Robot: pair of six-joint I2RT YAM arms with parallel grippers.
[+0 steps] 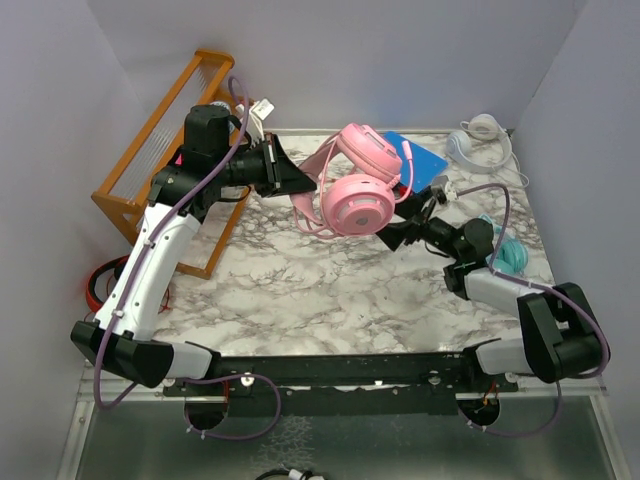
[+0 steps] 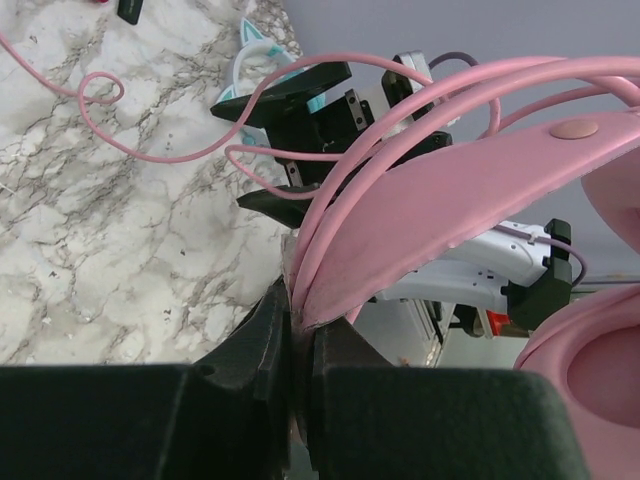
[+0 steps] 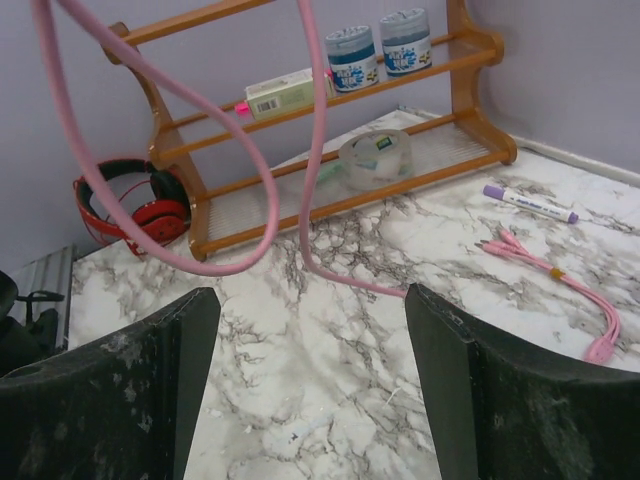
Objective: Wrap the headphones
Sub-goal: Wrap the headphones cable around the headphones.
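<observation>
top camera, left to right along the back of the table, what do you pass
wooden rack -> pink headphones -> blue pad -> white headphones

Rack [image 1: 165, 160] at counter's [image 1: 330, 290] back-left edge; headphones [image 1: 355, 185] centre-back; second pair [image 1: 478, 140] back-right corner; cat-ear pair [image 1: 512, 255] right edge, further forward.

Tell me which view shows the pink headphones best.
Top external: the pink headphones appear whole, both cups and band. Left wrist shows only the headband close up and an earcup edge; right wrist shows just loops of the cable.
</observation>
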